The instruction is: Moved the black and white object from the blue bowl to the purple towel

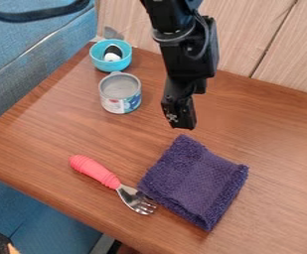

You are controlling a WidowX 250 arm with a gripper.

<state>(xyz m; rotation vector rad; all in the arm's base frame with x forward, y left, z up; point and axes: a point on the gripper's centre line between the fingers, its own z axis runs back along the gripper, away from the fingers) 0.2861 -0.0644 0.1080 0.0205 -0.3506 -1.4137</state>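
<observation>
In the camera view, the step in hand looks to be the approach before the pick: the black and white object (pixel 112 56) sits in the blue bowl (pixel 112 67) at the far left of the desk (pixel 46 131), and the purple towel (pixel 195 181) lies at the near right with nothing on it. The arm (pixel 190 54) comes in from the far side, and its tool (pixel 182 124) hangs over the middle of the desk, just beyond the towel's far corner and well apart from the bowl. I cannot tell whether the tool is open or closed. The next move, as I judge it, calls for travel to the far left, then a careful descent inside the bowl's rim to take the object. The can (pixel 121 104) stands just beside the bowl on its near side, so a low path could knock it; going in high and coming straight down seems safer. After that the object would need lifting clear of the rim and carrying to the near right. Counted, there is one black and white object, one bowl, one towel, one can and one fork (pixel 95 171) with a red handle, which lies left of the towel with its tines close by the towel's edge.
</observation>
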